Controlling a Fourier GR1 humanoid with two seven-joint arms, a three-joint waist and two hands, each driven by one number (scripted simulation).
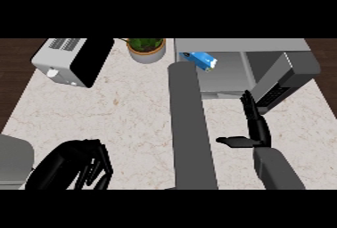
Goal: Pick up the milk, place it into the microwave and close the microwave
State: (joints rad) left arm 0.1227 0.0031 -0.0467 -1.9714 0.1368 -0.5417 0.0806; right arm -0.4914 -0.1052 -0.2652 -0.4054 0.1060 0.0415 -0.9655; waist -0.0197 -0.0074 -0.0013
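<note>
Milk (pixel 198 60) carton lies inside the microwave (pixel 223 75), back-left by the open door (pixel 191 129); prob light, stiff card that dents, so grip across its flat sides. Right hand (pixel 255 127) is spread, holding nothing; pale marble counter (pixel 118 111) looks slick, w/ plant (pixel 146 48) behind.

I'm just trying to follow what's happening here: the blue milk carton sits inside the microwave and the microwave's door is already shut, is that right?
Not quite. The milk carton does sit inside the microwave, but the door is open, swung out from the left side. The head view shows this, with the right hand beside the door, fingers straight.
</note>
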